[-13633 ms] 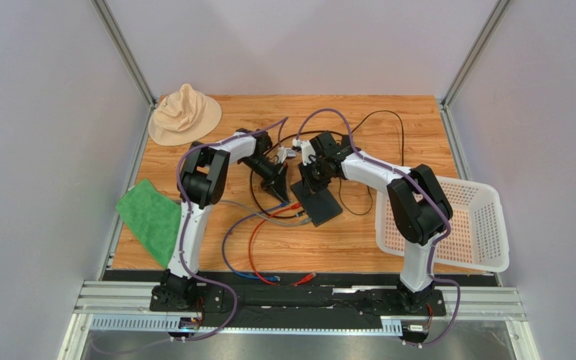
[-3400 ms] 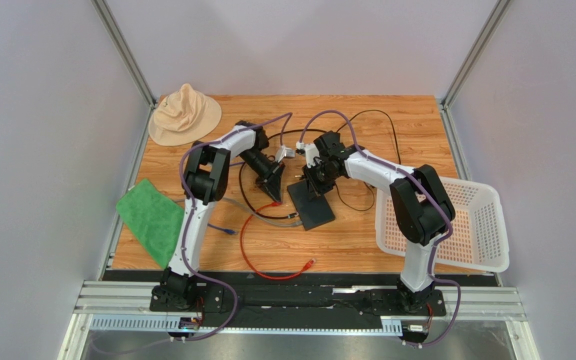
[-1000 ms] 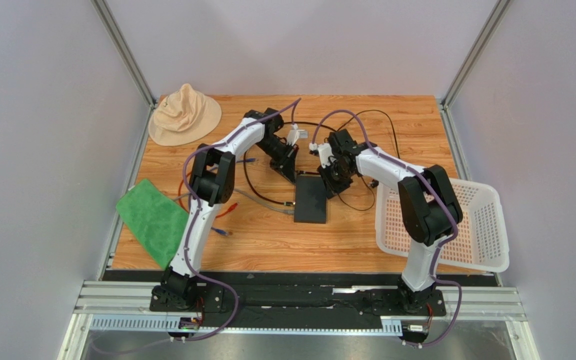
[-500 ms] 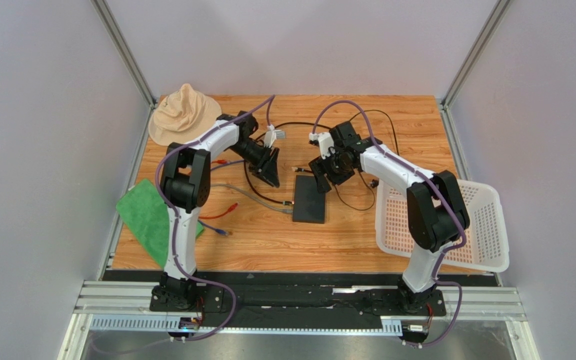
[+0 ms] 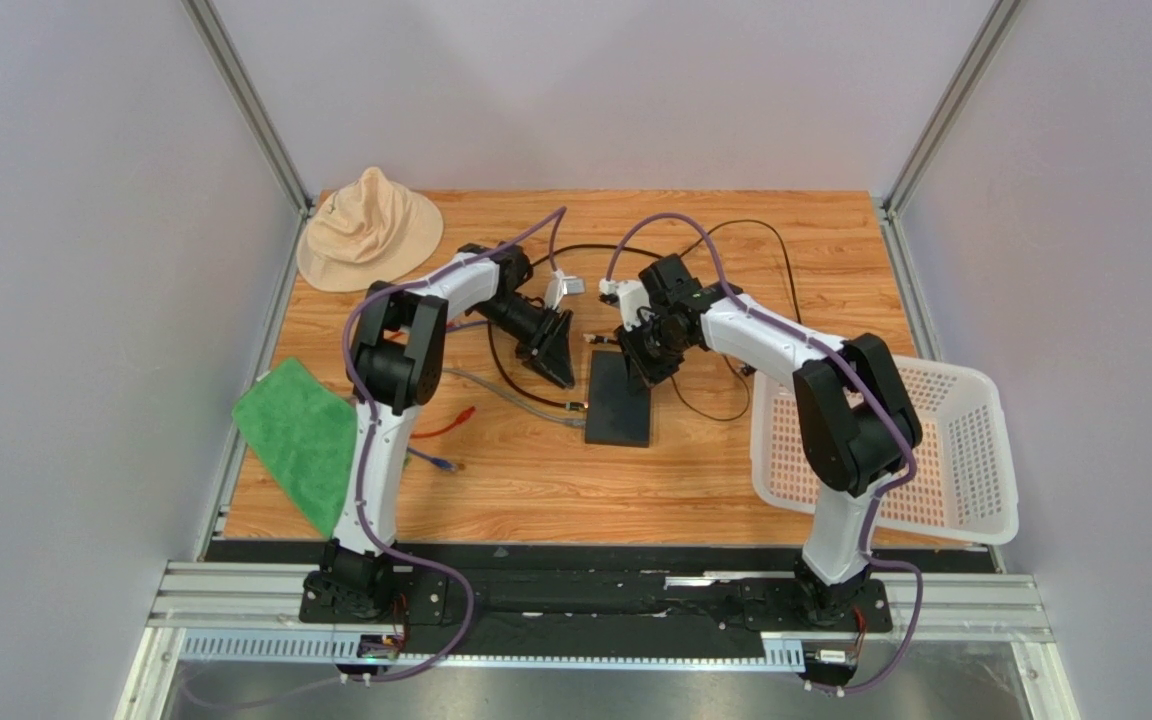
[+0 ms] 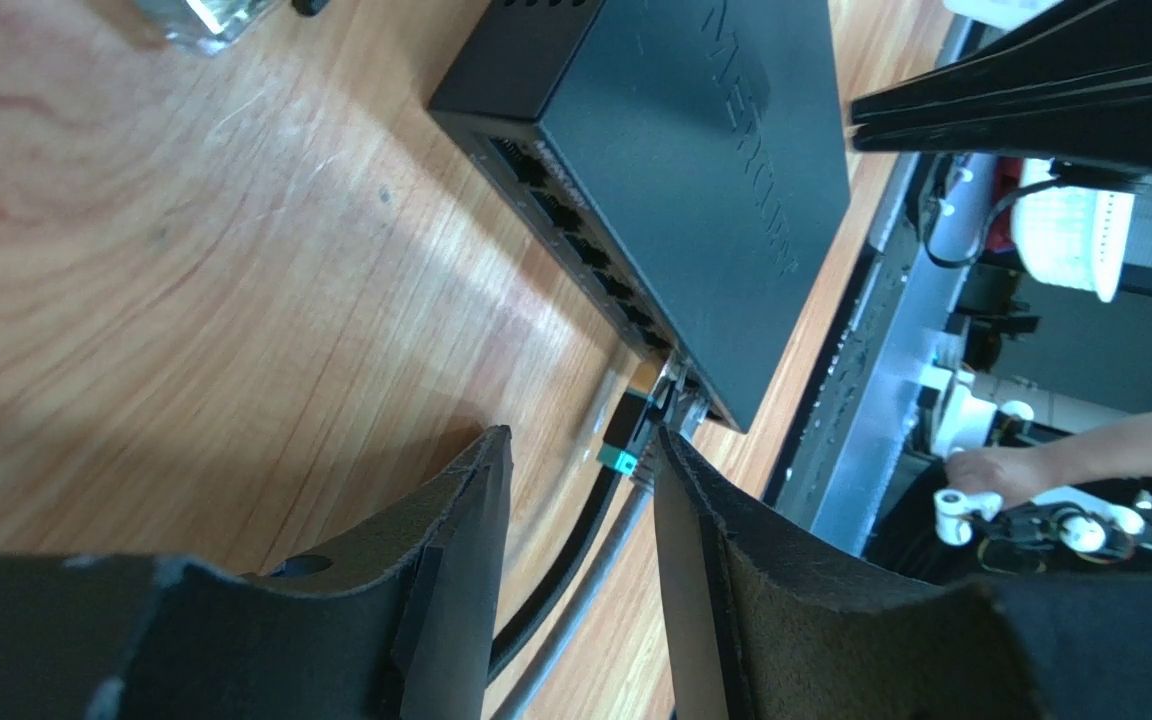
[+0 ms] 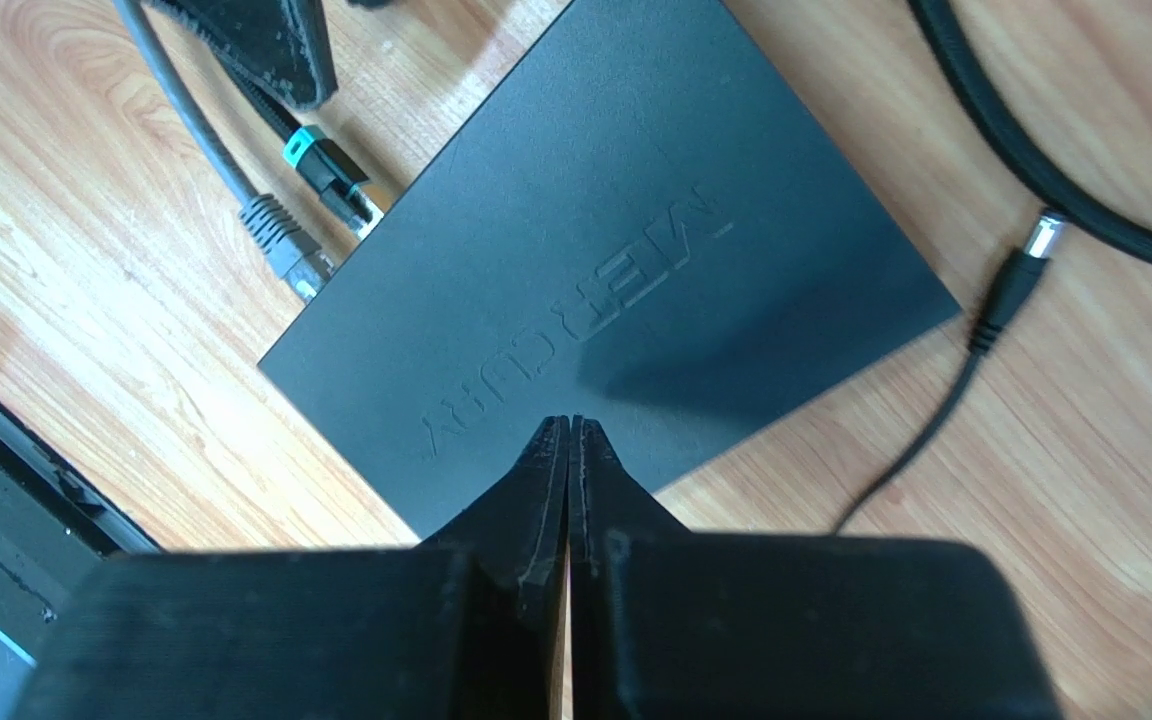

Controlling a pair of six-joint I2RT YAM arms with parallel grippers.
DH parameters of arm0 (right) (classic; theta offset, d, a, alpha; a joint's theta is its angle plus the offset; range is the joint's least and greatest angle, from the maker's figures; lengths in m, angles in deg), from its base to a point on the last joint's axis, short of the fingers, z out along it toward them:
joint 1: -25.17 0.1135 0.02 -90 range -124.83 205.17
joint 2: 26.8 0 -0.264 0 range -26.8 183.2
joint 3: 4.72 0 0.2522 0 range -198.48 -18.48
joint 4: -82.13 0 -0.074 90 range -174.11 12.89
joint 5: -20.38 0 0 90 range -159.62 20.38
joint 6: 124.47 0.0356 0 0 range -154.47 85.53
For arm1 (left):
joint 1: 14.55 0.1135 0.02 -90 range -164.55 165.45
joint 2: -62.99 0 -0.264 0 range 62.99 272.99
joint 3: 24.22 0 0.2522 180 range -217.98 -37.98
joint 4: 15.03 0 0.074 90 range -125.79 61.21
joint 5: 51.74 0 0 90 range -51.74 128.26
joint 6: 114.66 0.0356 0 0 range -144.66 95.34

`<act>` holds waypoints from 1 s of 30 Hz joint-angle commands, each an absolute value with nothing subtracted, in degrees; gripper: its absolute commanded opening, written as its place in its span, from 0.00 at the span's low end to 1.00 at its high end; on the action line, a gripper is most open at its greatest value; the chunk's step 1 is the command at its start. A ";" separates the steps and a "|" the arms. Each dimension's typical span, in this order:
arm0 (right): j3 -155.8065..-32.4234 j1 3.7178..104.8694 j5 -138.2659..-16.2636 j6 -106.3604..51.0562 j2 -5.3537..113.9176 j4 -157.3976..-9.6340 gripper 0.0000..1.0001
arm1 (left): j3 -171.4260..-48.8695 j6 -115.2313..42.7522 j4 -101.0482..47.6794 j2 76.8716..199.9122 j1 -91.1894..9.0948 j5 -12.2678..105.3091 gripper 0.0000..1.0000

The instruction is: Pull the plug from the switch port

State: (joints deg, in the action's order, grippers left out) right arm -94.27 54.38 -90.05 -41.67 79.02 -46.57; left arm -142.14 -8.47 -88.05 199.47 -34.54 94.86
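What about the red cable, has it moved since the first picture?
Yes: the red cable slid left from the front rail toward the green cloth.

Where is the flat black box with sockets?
In the overhead view, the flat matte-black switch box lies in the middle of the wooden table, nearer the bases than the left end effector and right end effector, left of the white plastic basket.
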 commanded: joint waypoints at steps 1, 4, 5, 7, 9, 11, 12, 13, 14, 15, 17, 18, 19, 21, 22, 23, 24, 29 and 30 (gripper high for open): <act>-93.98 54.70 -91.07 -40.09 81.65 -49.04 0.00 | -144.15 -8.14 -87.50 200.45 -36.43 99.08 0.48; -94.15 54.70 -90.54 -39.92 82.62 -48.96 0.00 | -143.80 -7.70 -88.20 200.80 -36.87 99.26 0.48; -94.24 54.70 -90.19 -40.00 82.97 -49.04 0.00 | -143.71 -7.61 -88.29 200.89 -36.87 98.99 0.47; -94.24 54.78 -89.75 -40.18 83.15 -49.04 0.00 | -143.97 -7.00 -89.95 201.67 -36.96 98.29 0.46; -94.24 54.70 -89.40 -40.36 83.50 -49.13 0.00 | -144.32 -4.46 -91.88 202.64 -37.05 98.81 0.46; -94.24 54.70 -89.49 -40.27 83.85 -49.04 0.00 | -144.50 -3.74 -93.91 202.91 -37.31 99.17 0.45; -94.33 54.70 -89.66 -40.09 83.86 -49.04 0.00 | -144.07 -3.22 -94.09 202.82 -37.49 99.17 0.45; -94.33 54.70 -89.58 -40.00 84.12 -49.22 0.00 | -143.89 -3.04 -94.18 202.73 -37.66 99.17 0.45; -94.42 54.70 -89.75 -39.92 84.21 -49.31 0.00 | -143.71 -2.95 -94.18 202.82 -37.75 99.17 0.45; -94.51 54.61 -89.66 -39.74 84.29 -49.31 0.00 | -143.36 -3.04 -94.18 202.91 -37.84 99.34 0.44; -94.77 54.70 -89.75 -39.57 84.56 -49.39 0.00 | -143.10 -3.04 -94.18 202.82 -37.93 99.43 0.43; -94.86 54.78 -89.75 -39.56 84.65 -49.39 0.00 | -142.83 -3.04 -94.18 202.91 -38.10 99.43 0.42; -94.94 54.70 -89.75 -39.48 84.73 -49.48 0.00 | -142.75 -3.04 -94.09 202.91 -38.10 99.43 0.42; -95.03 54.78 -89.75 -39.39 84.82 -49.48 0.00 | -142.39 -3.21 -94.09 202.91 -38.01 99.43 0.41; -95.12 54.87 -89.66 -39.39 85.00 -49.40 0.00 | -142.48 -3.39 -94.09 203.08 -38.10 99.43 0.41; -95.12 54.87 -89.66 -39.39 84.91 -49.39 0.00 | -142.48 -3.56 -94.09 203.08 -38.10 99.52 0.41; -95.03 54.87 -89.66 -39.30 85.00 -49.57 0.00 | -142.39 -3.83 -93.83 203.17 -38.10 99.61 0.40; -94.77 55.22 -89.57 -39.21 85.26 -49.66 0.00 | -142.04 -4.88 -93.04 203.52 -38.37 100.22 0.40; -94.86 55.31 -89.66 -39.13 85.17 -49.75 0.00 | -141.87 -5.15 -92.69 203.70 -38.37 100.57 0.39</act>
